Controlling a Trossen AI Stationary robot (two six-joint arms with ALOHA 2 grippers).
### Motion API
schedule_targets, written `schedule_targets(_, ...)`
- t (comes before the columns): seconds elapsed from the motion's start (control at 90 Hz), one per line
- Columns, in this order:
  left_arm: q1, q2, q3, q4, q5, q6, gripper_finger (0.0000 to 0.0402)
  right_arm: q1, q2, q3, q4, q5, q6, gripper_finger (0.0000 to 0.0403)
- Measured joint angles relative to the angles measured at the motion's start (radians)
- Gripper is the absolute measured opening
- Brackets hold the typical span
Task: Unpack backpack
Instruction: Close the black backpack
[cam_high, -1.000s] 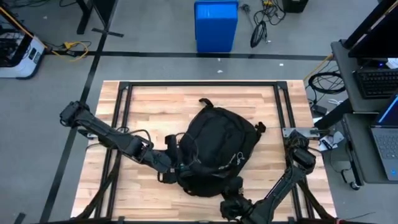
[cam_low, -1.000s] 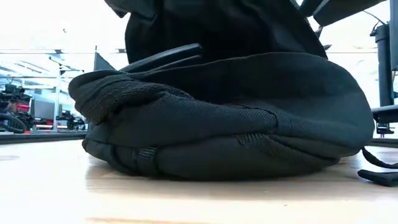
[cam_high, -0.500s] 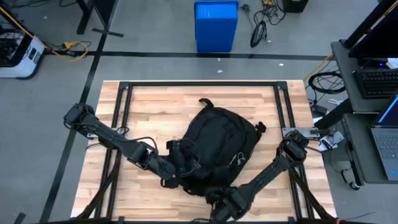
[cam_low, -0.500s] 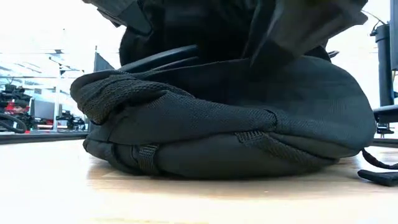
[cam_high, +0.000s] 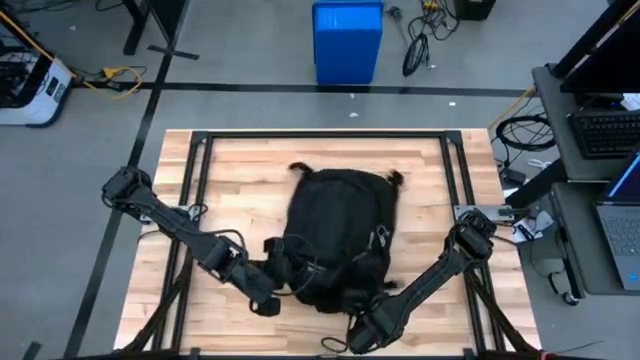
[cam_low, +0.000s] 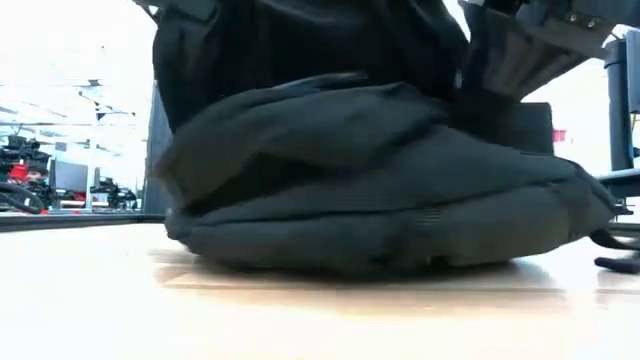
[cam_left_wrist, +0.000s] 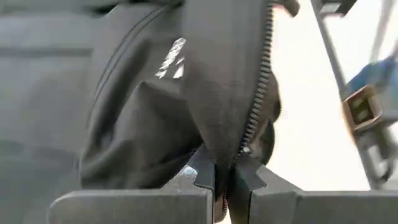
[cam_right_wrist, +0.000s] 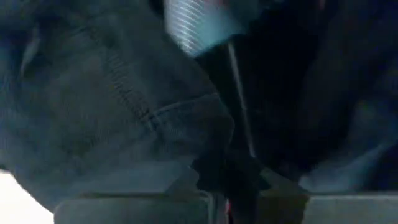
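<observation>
Our left gripper (cam_left_wrist: 225, 177) pinched tight on the backpack (cam_high: 338, 230) zipper edge, near side, our right gripper (cam_right_wrist: 229, 177) clamping fabric beside it.

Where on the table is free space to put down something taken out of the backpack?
Bare wood lies between the backpack and the table's far edge, and on both far corners. The near edge is crowded: the left gripper and the right gripper both pinch the backpack there.
</observation>
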Motion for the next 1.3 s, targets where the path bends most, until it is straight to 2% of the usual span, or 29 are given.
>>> schedule_targets(0.156,-0.006,0.0,0.0,0.08,0.01,0.003,0.0,0.023,0.0,0.008,0.001,-0.013,0.13,0.0006)
schedule_targets(0.311,-0.005,0.0,0.0,0.071,0.013,0.011,0.0,0.129,0.0,0.09,0.008,0.006,0.211,0.0025)
schedule_targets(0.444,-0.003,0.0,0.0,0.072,0.007,0.012,0.0,0.209,-0.002,0.18,0.022,0.067,0.208,0.0049)
schedule_targets(0.611,-0.002,0.007,0.0,0.085,-0.007,0.01,0.0,0.26,-0.002,0.211,0.167,0.131,0.129,0.0084)
schedule_targets(0.822,0.0,0.048,0.0,0.11,-0.017,-0.007,0.0,0.218,0.023,0.158,0.483,0.161,-0.094,0.0125)
schedule_targets(0.967,0.003,0.079,0.0,0.128,-0.017,-0.018,0.0,0.152,0.055,0.154,0.628,0.184,-0.231,0.0143)
schedule_targets(1.144,0.003,0.087,0.0,0.134,-0.004,-0.018,0.0,0.08,0.103,0.154,0.669,0.064,-0.297,0.0151)
schedule_targets(1.3,-0.004,0.087,0.0,0.13,-0.003,-0.018,0.0,0.052,0.152,0.154,0.72,0.002,-0.362,0.0151)
